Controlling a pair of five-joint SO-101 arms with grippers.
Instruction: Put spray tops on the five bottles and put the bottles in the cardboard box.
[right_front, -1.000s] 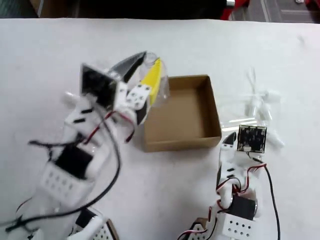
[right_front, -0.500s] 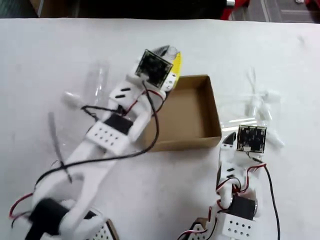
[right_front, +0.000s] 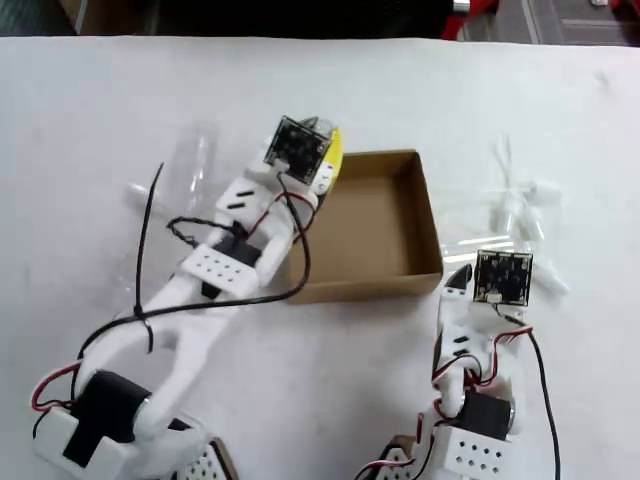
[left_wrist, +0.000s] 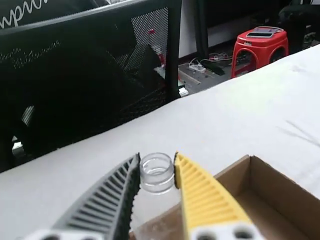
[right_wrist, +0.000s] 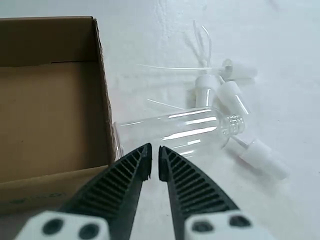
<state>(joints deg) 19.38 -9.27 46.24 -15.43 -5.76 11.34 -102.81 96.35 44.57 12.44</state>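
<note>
Since a second ago the left arm (right_front: 215, 265) has swung from the box's 9 o'clock side up to its 10 o'clock corner, then eased back a little. The right arm (right_front: 465, 350) has kept still.

Three bottles show, all of clear plastic with round bodies. The held bottle (left_wrist: 157, 177) stands upright in the left gripper (left_wrist: 156, 159), pinched at the neck just under its open, uncapped mouth, between one grey ribbed finger and one yellow one. It hangs at the box's 10 o'clock corner; whether it is over the rim or just outside it I cannot tell. The loose bottle (right_front: 192, 160) lies on the table at about 9 o'clock from the box, apart from it. The third bottle (right_wrist: 180, 129) lies on its side just beside the box's 3 o'clock wall, its bare threaded neck pointing away from the box.

At least four spray tops (right_wrist: 232, 95) lie in a loose cluster around that neck, at 2 to 3 o'clock from the box. They are white, each with a thin clear dip tube.

One box (right_front: 365, 287) sits mid-table: brown cardboard, squarish, shallow and open-topped.

The right gripper (right_wrist: 155, 156) sits at the box's 4 o'clock. Its two black ribbed fingers are drawn almost together with only a slit between them, and they hold nothing. The tips point at the third bottle's side, near it but apart.

The table (right_front: 300, 80) is white. Past its far edge stand one black mesh chair (left_wrist: 100, 75) and one red stool (left_wrist: 263, 40).
</note>
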